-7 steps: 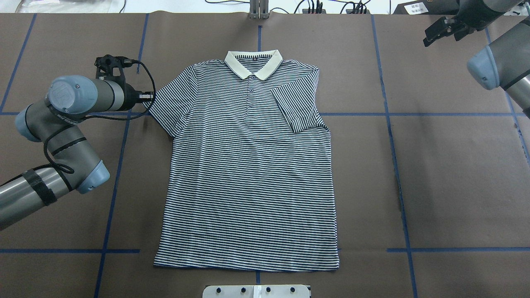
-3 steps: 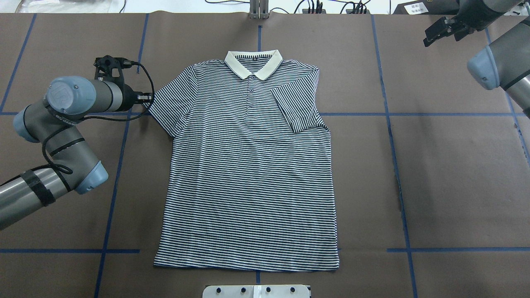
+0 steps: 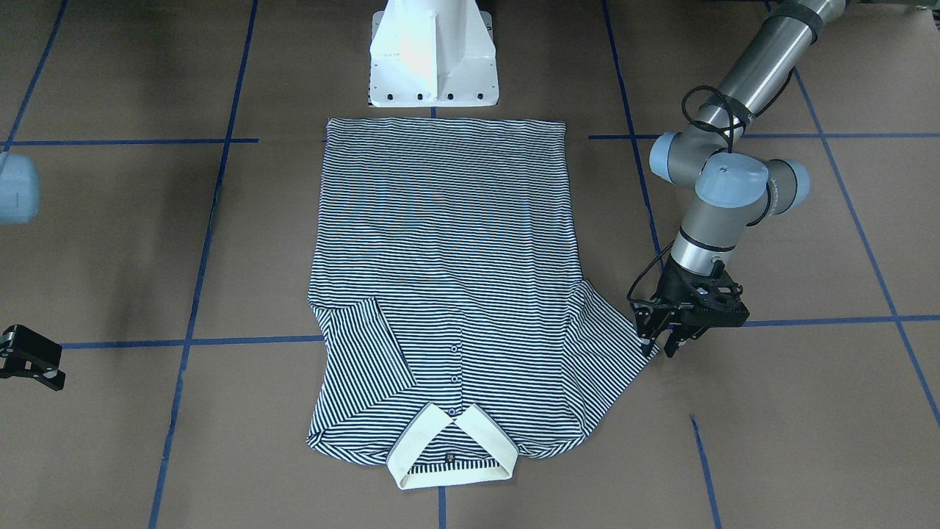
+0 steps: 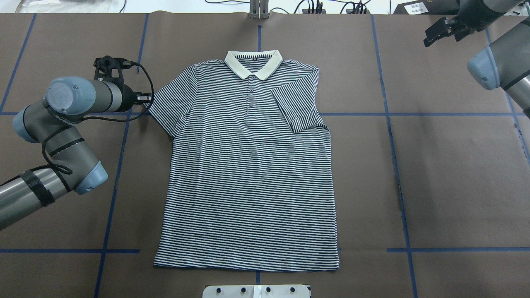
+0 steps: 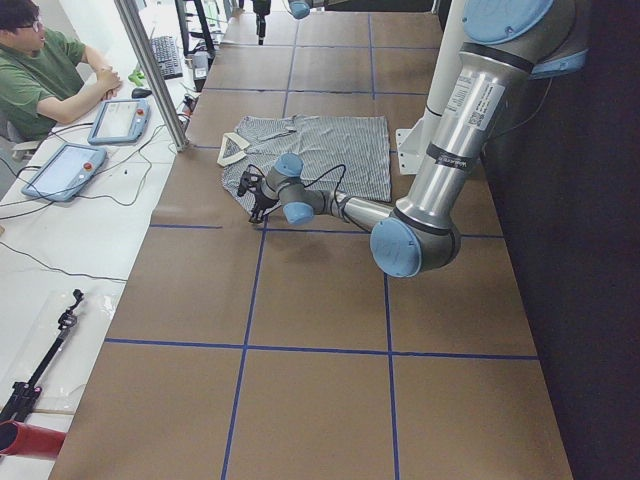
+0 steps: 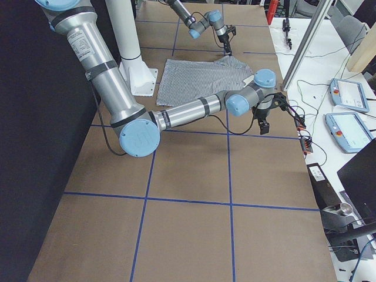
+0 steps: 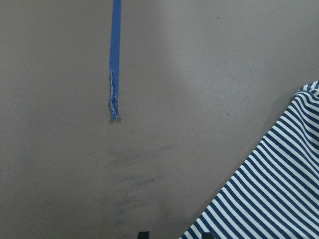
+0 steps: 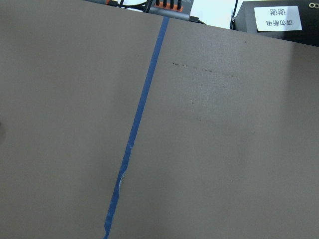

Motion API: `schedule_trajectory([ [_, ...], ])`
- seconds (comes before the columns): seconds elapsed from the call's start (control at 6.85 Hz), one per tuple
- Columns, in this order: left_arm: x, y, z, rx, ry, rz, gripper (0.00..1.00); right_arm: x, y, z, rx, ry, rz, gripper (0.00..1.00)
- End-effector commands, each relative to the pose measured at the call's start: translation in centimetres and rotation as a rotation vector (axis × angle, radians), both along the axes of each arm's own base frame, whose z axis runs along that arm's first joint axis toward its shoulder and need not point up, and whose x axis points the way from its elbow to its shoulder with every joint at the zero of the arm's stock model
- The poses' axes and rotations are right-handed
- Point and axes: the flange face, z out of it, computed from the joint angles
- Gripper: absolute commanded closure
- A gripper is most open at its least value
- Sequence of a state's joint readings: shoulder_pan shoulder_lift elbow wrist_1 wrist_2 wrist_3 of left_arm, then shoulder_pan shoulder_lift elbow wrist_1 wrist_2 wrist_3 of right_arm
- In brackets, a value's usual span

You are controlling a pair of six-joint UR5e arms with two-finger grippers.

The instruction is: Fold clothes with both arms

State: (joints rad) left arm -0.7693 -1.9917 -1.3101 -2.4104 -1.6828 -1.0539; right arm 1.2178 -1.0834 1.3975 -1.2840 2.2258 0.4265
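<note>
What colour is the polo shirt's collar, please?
Plain cream collar, clearest in the overhead exterior view.

The shirt (image 4: 248, 165) lies on the middle of the surface (image 4: 455, 186), collar (image 4: 253, 63) away from the robot. The left claw (image 3: 659, 348) is just beside one sleeve (image 4: 172, 103), and the right claw (image 4: 444, 30) is well apart.

Even, soft indoor light, mostly sharp.
Faint shadows lie on the brown table (image 4: 455, 174); stripes on the shirt (image 3: 440, 220) shimmer with moiré; the left wrist view seems slightly soft.
</note>
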Motion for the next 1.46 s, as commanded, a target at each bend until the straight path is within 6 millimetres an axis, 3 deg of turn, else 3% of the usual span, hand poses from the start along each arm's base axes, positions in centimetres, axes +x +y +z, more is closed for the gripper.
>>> schedule_trajectory([
  [0.0,0.1,0.0,-0.1,0.000,0.002,0.000,0.54,0.0,0.0,0.1,-0.001,0.000,0.000,0.00],
  [0.58,0.5,0.4,0.1,-0.002,0.000,0.008,0.56,0.0,0.1,0.2,-0.002,0.001,0.000,0.00],
  [0.73,0.5,0.3,-0.2,0.000,0.004,0.005,0.66,-0.1,0.1,0.2,-0.002,0.001,-0.001,0.00],
  [0.88,0.6,0.3,-0.4,0.000,0.010,0.004,0.98,0.1,0.2,0.4,-0.005,0.002,0.000,0.00],
  [1.17,0.6,0.3,-1.4,0.017,0.019,0.010,1.00,0.1,0.2,0.4,-0.006,0.001,-0.001,0.00],
  [1.31,0.4,0.5,-3.4,0.014,0.017,0.011,1.00,0.0,0.2,0.3,-0.004,0.000,-0.002,0.00],
])
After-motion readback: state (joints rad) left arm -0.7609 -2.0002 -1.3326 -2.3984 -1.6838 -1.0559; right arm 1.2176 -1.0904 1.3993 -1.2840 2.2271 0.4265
